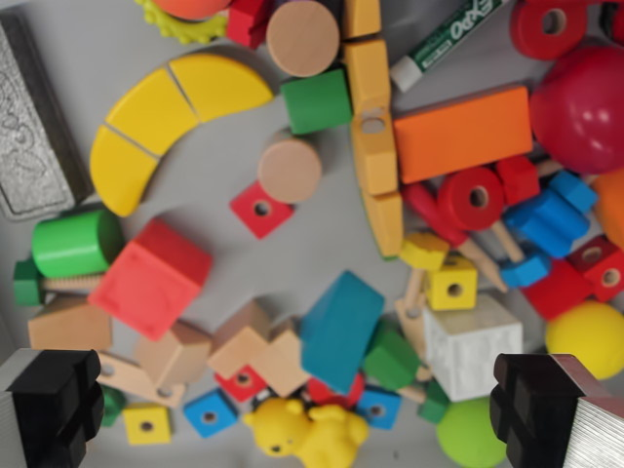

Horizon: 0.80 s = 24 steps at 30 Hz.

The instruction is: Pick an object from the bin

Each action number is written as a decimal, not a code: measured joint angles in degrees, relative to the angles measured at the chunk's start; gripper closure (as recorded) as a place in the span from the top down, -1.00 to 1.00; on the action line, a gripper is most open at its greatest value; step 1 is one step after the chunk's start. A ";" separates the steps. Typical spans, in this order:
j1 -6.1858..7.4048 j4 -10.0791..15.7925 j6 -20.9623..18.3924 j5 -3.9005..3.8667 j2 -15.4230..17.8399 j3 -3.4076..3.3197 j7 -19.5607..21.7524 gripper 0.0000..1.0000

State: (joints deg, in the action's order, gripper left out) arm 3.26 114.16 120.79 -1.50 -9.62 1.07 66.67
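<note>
- Bright, even overhead light; colours saturated
- Soft short shadows under the blocks on the grey bin floor
- Faint sheen on the glossy magenta ball
- Black gripper fingers at the bottom corners blurred; slight softness throughout

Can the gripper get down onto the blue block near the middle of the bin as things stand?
Probably yes. The gripper is open above the bin, and the blue block lies on top, though wooden blocks crowd its side.

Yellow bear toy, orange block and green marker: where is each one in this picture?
Yellow bear toy (307, 431), wrist view, on its body.
Orange block (463, 133), wrist view, middle of its top face.
Green marker (450, 35), wrist view, on its barrel.
</note>
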 joint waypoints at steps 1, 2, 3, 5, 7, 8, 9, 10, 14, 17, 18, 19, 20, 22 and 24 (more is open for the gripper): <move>0.04 0.00 0.10 0.01 -0.08 0.00 0.37 1.00; 0.13 0.01 0.34 0.03 -0.25 0.00 1.06 1.00; 0.23 0.02 0.60 0.05 -0.45 0.00 1.83 1.00; 0.38 0.04 0.91 0.08 -0.75 0.00 2.94 1.00; 0.57 0.06 1.38 0.12 -1.17 0.00 4.45 1.00; 0.66 0.06 1.60 0.16 -1.36 0.00 5.26 1.00; 0.76 0.07 1.83 0.18 -1.55 0.00 6.06 1.00; 0.87 0.07 2.05 0.22 -1.75 0.00 6.82 1.00; 1.27 0.07 2.95 0.33 -2.54 0.00 9.65 1.00; 1.57 0.07 3.68 0.41 -3.18 0.00 12.08 1.00; 1.68 0.07 3.94 0.43 -3.40 0.00 12.98 1.00; 1.79 0.07 4.18 0.46 -3.63 0.00 13.86 1.00; 1.91 0.07 4.45 0.49 -3.88 0.00 14.81 1.00; 2.10 0.07 4.94 0.53 -4.29 0.00 16.31 1.00; 2.35 0.05 5.54 0.58 -4.84 0.00 18.25 1.00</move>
State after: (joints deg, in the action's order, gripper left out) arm 5.60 114.21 126.33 -0.91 -14.46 1.07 84.92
